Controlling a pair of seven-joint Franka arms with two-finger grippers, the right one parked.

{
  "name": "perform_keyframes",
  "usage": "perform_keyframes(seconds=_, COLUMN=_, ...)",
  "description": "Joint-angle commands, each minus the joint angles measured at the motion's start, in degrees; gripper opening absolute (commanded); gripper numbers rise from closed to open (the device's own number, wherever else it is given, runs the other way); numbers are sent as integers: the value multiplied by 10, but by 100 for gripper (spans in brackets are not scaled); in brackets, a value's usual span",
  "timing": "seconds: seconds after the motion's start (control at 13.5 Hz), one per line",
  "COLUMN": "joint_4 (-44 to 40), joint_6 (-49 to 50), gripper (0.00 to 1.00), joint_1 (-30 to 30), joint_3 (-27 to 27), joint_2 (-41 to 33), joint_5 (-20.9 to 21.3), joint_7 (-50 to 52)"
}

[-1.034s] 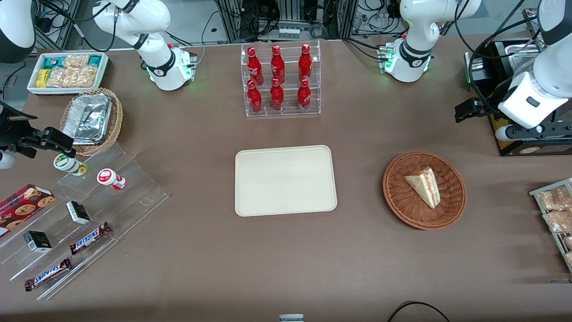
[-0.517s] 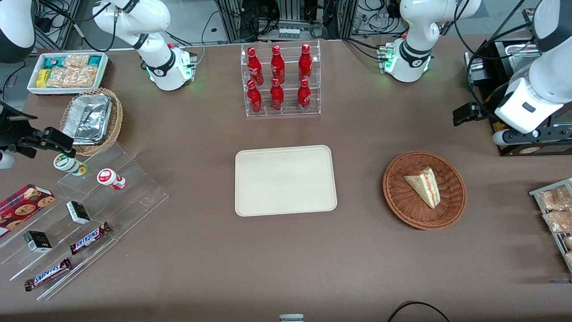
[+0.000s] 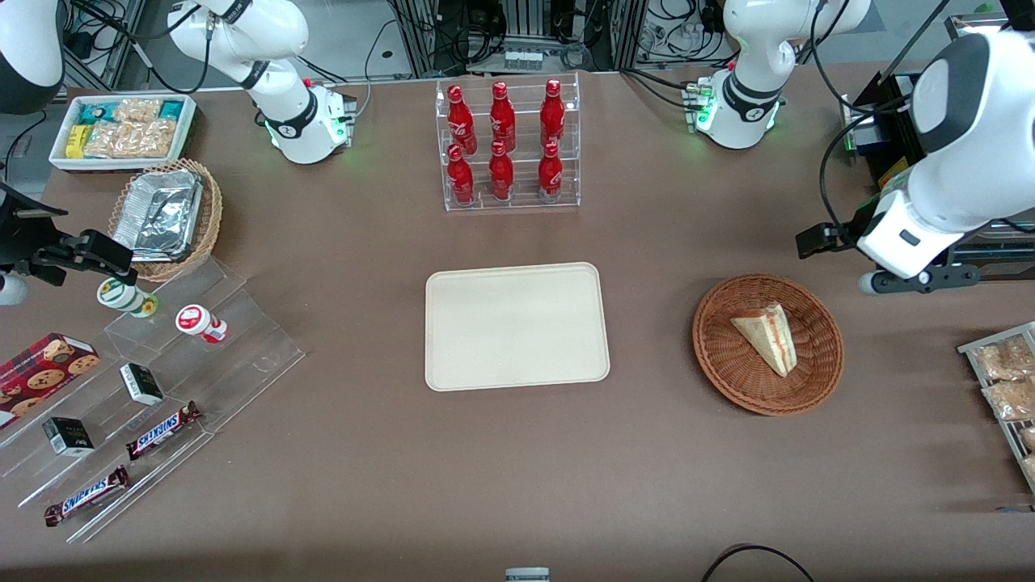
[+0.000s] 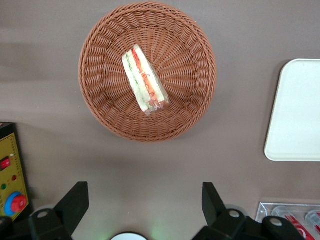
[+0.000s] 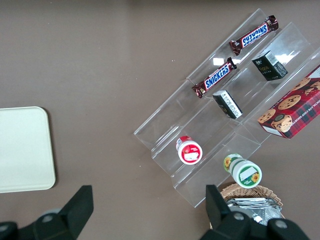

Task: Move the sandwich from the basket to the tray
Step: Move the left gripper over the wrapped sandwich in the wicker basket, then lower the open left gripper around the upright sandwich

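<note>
Front view. The sandwich [image 3: 766,336] is seen lying on its side in the reddish-brown wicker basket [image 3: 768,343], bread face up, with the red filling edge along its 3 o'clock side and the narrow tip pointing to about 5 o'clock. The cream tray [image 3: 517,326] is recorded at mid-table, bare, well apart from the basket at the basket's 9 o'clock. The left gripper [image 3: 813,241] is held above the table at roughly 1 o'clock of the basket, near its rim but not over the sandwich. A clear rack of red bottles [image 3: 506,142] is noted at 12 o'clock of the tray, farther from the camera.

Left wrist view. The basket [image 4: 100,107] is fully in sight with the sandwich [image 4: 145,80] resting near its centre, green and red layers showing on the exposed edge. The two gripper fingers [image 4: 74,204] are spread wide with nothing between them, and neither touches basket or sandwich. A rounded corner of the tray [image 4: 296,112] is seen at 3 o'clock of the basket.

Right wrist view. A tray corner [image 5: 24,148] is noted, plus clear stepped shelving [image 5: 220,107] carrying Snickers bars [image 5: 216,77].
</note>
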State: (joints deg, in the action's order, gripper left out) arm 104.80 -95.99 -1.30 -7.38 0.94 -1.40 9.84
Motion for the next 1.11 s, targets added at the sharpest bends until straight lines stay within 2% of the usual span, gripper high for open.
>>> perform_keyframes(seconds=0.0, joint_4=50, joint_6=-55, gripper=100, joint_1=-5, joint_3=-3, joint_2=-11, joint_5=7, joint_7=5)
perform_keyframes(seconds=0.59, joint_4=200, joint_6=-238, gripper=100, joint_1=-19, joint_3=-3, joint_2=-29, joint_5=15, joint_7=5)
perform_keyframes(seconds=1.03, joint_4=233, joint_6=-311, gripper=100, joint_1=-21, joint_3=-3, joint_2=-20, joint_5=15, joint_7=41)
